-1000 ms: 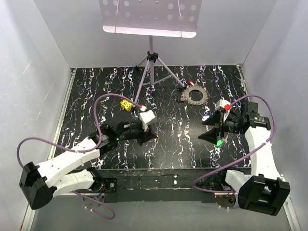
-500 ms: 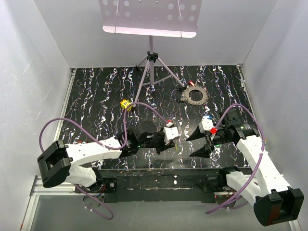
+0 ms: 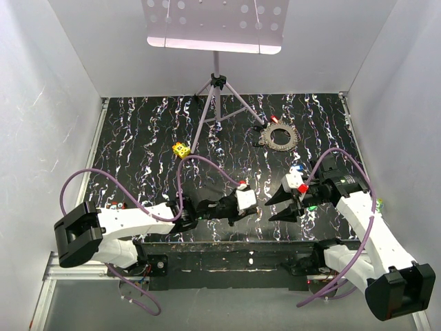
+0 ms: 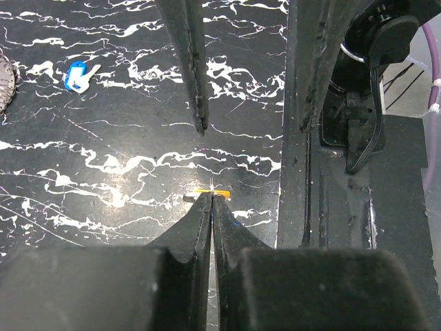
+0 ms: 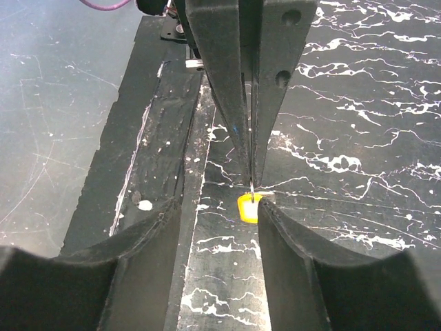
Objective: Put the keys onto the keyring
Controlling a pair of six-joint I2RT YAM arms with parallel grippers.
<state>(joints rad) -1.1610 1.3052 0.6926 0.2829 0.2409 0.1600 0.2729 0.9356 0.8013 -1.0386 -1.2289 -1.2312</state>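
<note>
Left gripper (image 4: pixel 211 196): jaws pressed together, pinching the orange key (image 5: pixel 247 208) by its thin metal end. The bright plastic head hangs just below the fingertips, over the table (image 3: pixel 138 138).

Right gripper (image 5: pixel 219 207): comes in tip to tip against the left one, with its jaws apart. One finger stands on each side of the orange head. Can't tell whether the finger on the head's right side touches it.

Keyring (image 3: pixel 279 136): lies flat on the table with its grey keys fanned all round.

- Held orange key: on the near side of the keyring, toward the arm bases and well apart from it.
- Red key (image 3: pixel 274 119): at the keyring's far edge, just beside it.
- Blue key (image 4: pixel 76 76): flat on the table, between the keyring and the two grippers.
- Green key (image 3: pixel 312 206): nearer than the keyring, well apart, partly tucked under the right wrist.
- Yellow cube (image 3: pixel 181 149): left of the keyring, well apart.
- Tripod stand (image 3: pixel 217 83): beyond and left of the keyring, with one leg's foot ending just beside the ring.

Table surface is black with white marbling.
</note>
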